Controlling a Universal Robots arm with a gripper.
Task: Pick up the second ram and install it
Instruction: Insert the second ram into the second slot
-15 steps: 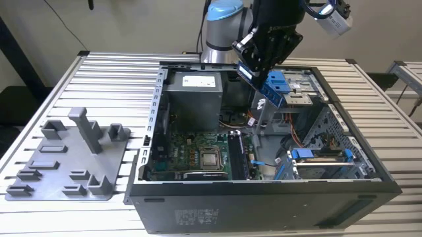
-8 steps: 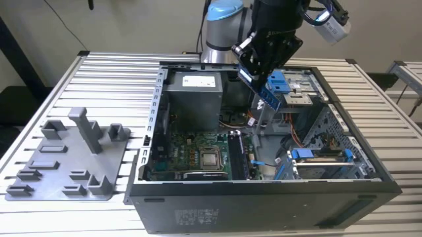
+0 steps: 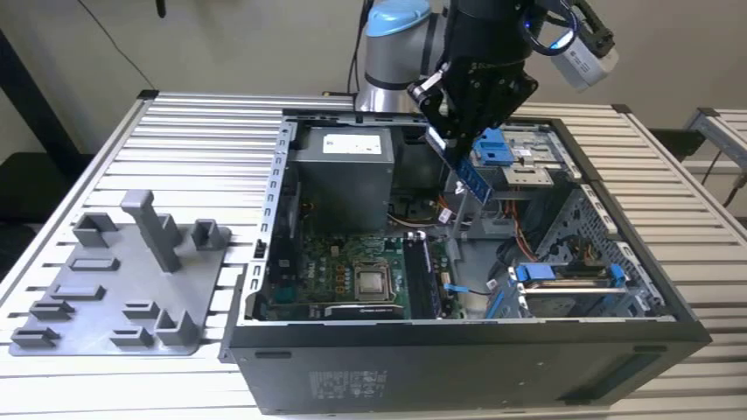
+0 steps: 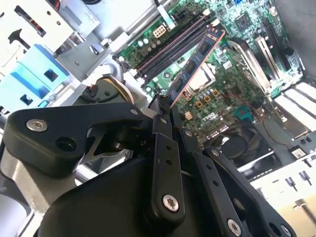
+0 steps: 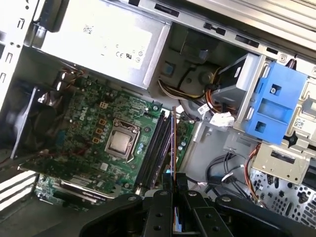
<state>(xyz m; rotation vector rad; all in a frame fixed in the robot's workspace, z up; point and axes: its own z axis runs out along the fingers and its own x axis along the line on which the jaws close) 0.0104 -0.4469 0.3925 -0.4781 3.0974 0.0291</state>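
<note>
The second ram (image 3: 470,178) is a long narrow blue board, and my gripper (image 3: 447,138) is shut on its upper end. It hangs tilted over the open computer case (image 3: 467,350), above the motherboard and apart from it. In the second wrist view the ram (image 4: 196,60) reaches out from my gripper (image 4: 163,104) toward the black memory slots (image 4: 170,45). Edge-on in the first wrist view, the ram (image 5: 173,140) lines up beside the memory slots (image 5: 154,148), which lie next to the processor socket (image 5: 121,142); my gripper (image 5: 173,180) clamps it.
A silver power-supply box (image 3: 341,166) stands at the case's back. Blue drive clips (image 3: 495,147) and a drive cage (image 3: 566,278) sit on the exterior view's right inside the case. A grey fixture tray (image 3: 117,289) with upright posts lies on the slatted table at the exterior view's left.
</note>
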